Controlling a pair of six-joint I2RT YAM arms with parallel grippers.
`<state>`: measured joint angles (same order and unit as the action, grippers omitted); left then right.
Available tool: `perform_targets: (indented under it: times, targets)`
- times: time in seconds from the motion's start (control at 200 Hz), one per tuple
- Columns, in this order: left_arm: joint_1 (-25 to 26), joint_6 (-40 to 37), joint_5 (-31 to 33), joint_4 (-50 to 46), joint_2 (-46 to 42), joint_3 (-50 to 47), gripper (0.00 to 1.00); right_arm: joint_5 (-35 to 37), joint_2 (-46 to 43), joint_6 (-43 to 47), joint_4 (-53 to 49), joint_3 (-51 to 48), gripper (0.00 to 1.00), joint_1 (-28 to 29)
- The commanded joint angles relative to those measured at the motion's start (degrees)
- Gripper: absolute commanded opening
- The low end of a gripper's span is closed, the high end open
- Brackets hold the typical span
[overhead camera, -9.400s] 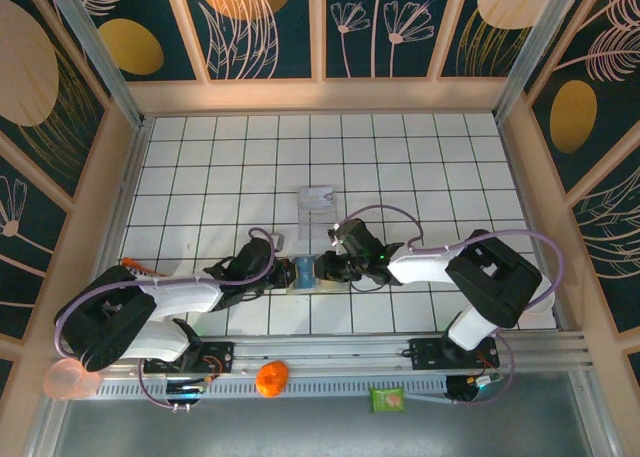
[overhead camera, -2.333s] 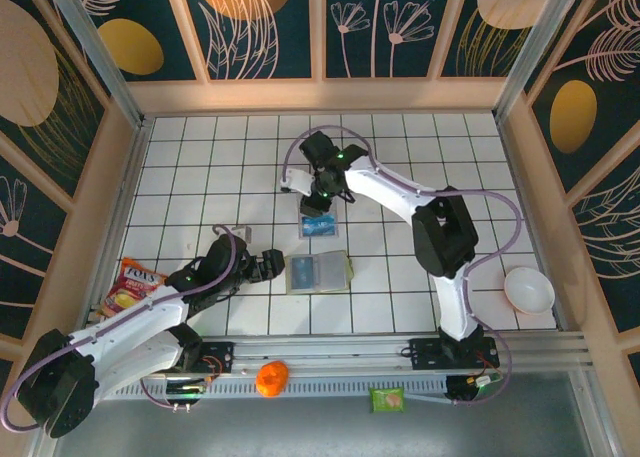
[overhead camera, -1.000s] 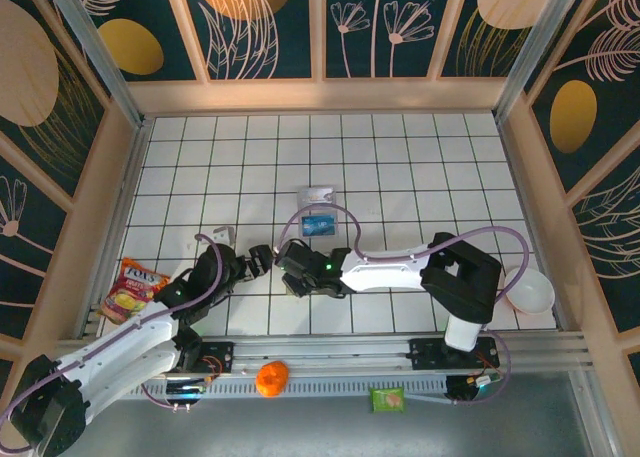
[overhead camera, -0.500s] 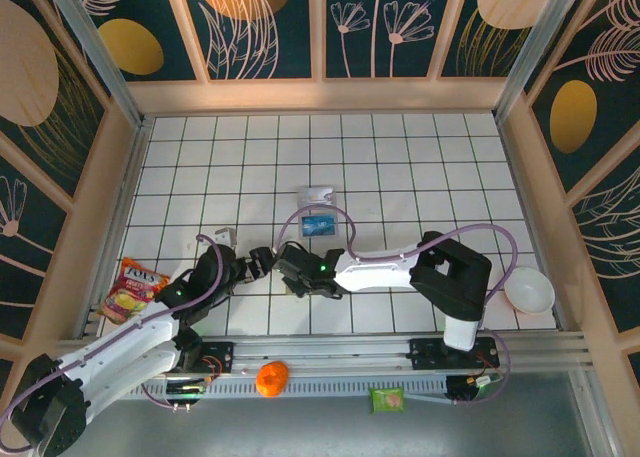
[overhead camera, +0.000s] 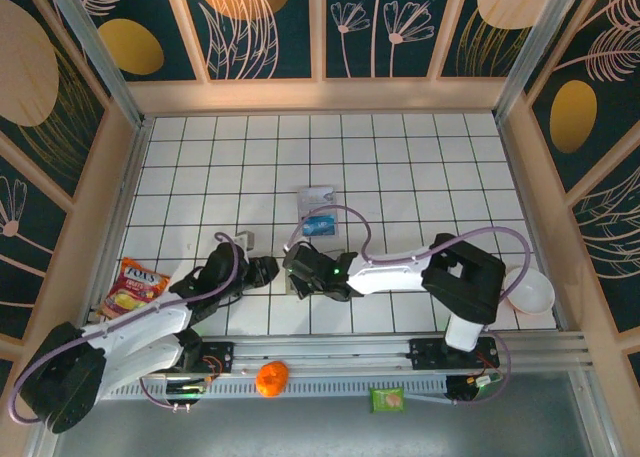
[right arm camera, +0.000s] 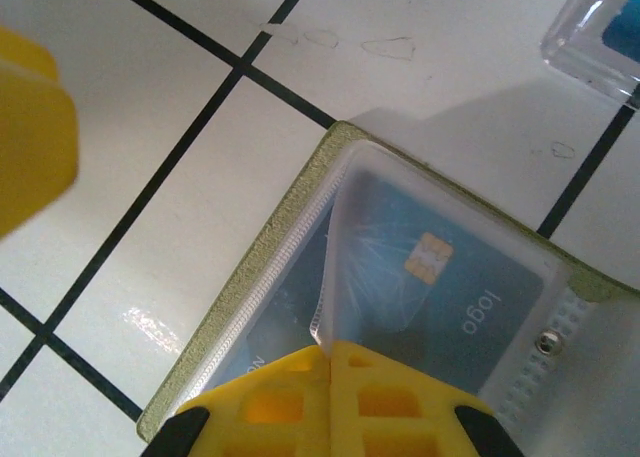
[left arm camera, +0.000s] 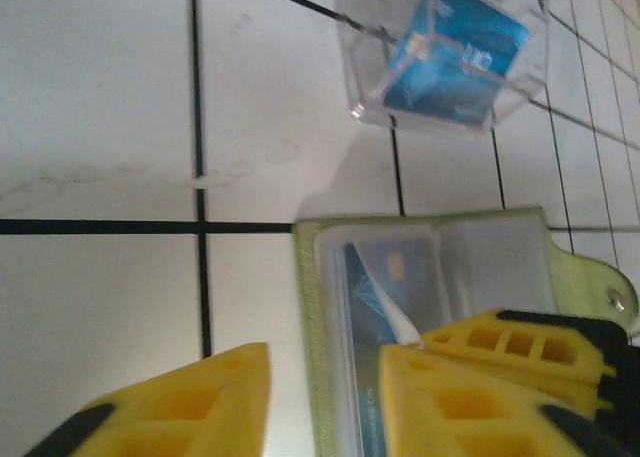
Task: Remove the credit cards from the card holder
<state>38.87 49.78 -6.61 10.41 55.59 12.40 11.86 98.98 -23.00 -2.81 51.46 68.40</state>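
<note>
The card holder lies open on the tiled table, yellow-green rim around clear sleeves. A blue credit card with a chip sits inside the sleeves. My right gripper is shut on a lifted clear sleeve flap, at the holder. My left gripper is open in the air by the holder's left edge, just left of the right one. Another blue card lies in a clear tray behind, with a pale card beyond.
A snack bag lies at the left edge and a white bowl at the right. An orange and a green packet sit on the front rail.
My left gripper moved a little left and its jaws opened. My right gripper closed onto the sleeve flap.
</note>
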Motion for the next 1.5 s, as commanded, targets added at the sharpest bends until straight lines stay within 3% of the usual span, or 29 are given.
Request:
perform_targets:
  times: [0.0,0.23,0.435,0.831,1.086,1.306,1.386,1.496]
  targets:
    - [1.85,1.03,-3.58,6.7,2.64,0.14,0.25,-2.35,-4.06,-2.81,5.75,-3.08,0.0,-1.0]
    - [4.39,1.64,-5.06,11.75,9.61,1.25,0.08,-6.23,-7.47,-3.75,11.21,-8.29,0.0,-2.35]
    - [5.52,0.89,-6.0,12.88,13.84,3.56,0.0,-7.55,-7.62,-4.2,11.86,-9.01,0.0,-2.61]
    - [5.76,0.55,-4.29,7.78,18.06,4.5,0.0,-6.72,-7.78,-5.61,10.75,-9.56,0.0,-2.76]
    - [5.75,-0.46,-3.5,7.29,21.6,5.46,0.0,1.83,-9.77,-11.05,4.15,-10.36,0.0,-2.83]
    - [5.77,-2.36,-3.32,7.22,22.64,6.98,0.0,13.26,-14.55,-21.44,-6.76,-13.07,0.33,-3.78]
    - [5.76,-2.79,-3.76,7.57,23.05,7.58,0.0,15.77,-17.39,-23.44,-9.52,-13.74,0.38,-4.31]
    - [5.77,-3.45,-3.89,6.36,21.89,8.85,0.0,14.25,-22.76,-18.5,-7.76,-14.05,0.39,-4.33]
